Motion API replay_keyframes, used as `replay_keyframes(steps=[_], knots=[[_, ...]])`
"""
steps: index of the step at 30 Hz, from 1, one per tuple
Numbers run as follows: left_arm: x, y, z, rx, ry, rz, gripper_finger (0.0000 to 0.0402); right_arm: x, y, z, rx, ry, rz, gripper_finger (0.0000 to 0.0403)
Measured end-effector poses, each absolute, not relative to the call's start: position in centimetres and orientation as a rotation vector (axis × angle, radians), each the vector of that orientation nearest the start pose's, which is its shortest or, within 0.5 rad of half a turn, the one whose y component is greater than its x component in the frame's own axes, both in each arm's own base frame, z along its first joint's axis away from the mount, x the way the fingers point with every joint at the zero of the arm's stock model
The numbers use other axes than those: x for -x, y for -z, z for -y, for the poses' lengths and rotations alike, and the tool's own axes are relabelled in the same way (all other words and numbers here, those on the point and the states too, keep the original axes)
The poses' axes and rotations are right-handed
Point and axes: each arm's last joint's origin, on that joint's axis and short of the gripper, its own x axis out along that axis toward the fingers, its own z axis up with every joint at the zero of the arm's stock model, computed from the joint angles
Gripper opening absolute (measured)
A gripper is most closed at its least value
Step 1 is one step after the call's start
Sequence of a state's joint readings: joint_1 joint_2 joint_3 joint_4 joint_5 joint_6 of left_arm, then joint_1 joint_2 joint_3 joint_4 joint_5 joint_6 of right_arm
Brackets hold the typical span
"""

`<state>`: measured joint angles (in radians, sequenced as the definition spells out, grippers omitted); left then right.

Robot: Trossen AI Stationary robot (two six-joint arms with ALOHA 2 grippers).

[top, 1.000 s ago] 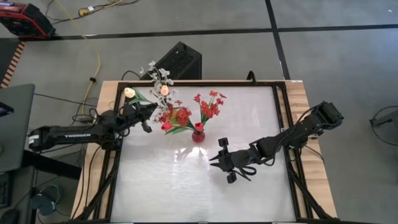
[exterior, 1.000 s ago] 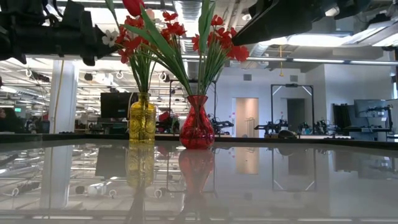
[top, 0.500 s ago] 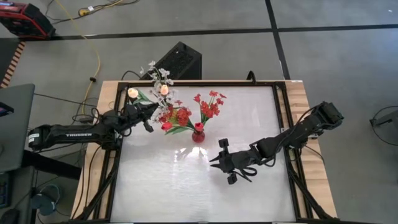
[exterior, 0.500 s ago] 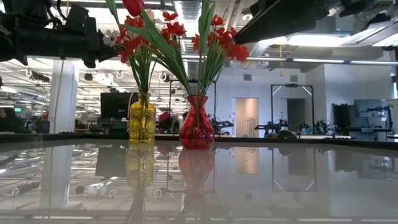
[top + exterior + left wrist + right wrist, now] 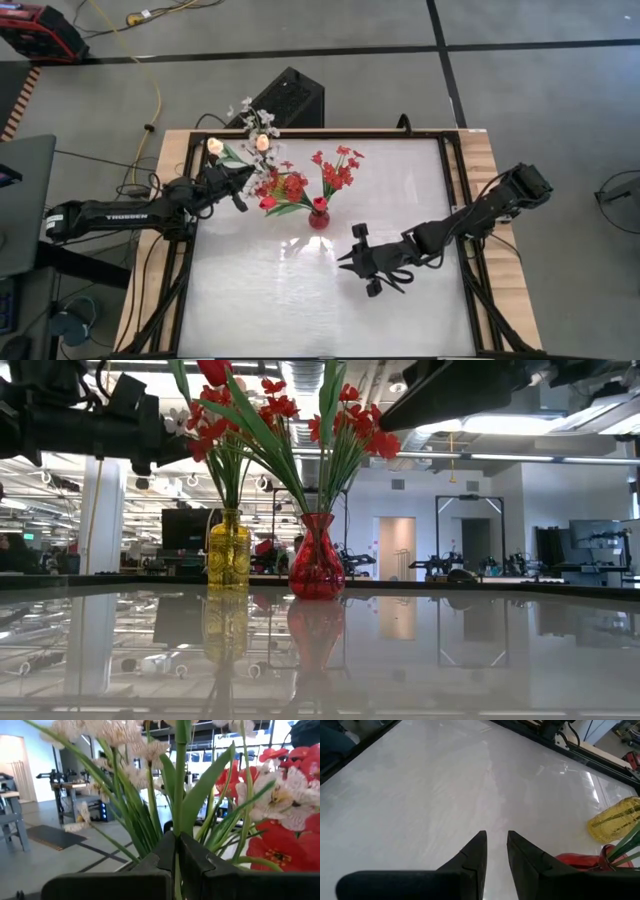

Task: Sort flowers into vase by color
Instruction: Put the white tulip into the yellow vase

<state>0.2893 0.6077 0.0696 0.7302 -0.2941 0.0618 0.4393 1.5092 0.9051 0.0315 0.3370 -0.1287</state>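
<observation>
Left gripper (image 5: 176, 855) clamped on a green flower stem (image 5: 180, 780), seemingly a peach tulip's, just beside the yellow vase (image 5: 229, 550), right gripper (image 5: 495, 851) slightly parted, empty, red vase (image 5: 585, 862) ahead of it

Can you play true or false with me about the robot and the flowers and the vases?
1. The left gripper is pinching a green stem. True.
2. There are two vases, a red vase and a yellow vase. True.
3. The right gripper is holding a flower. False: it holds nothing, above the bare table.
4. The red vase is lying on its side. False: it stands upright with red flowers in it.
5. The yellow vase is right of the red vase in the low view. False: it is on the left.
</observation>
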Motion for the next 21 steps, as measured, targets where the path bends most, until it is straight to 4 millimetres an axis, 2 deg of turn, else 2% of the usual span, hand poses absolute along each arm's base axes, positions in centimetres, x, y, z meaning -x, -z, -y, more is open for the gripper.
replay_keyframes(steps=[14,21], knots=[[-13.0,-19.3,-4.9,-0.037,-0.620,0.120,0.0000,-28.9,-22.9,-12.5,0.352,-0.132,-0.542,0.0101],[-13.9,-21.4,-5.1,-0.017,-0.618,-0.029,0.0000,-27.7,-25.1,-11.9,0.334,-0.128,-0.496,0.0101]])
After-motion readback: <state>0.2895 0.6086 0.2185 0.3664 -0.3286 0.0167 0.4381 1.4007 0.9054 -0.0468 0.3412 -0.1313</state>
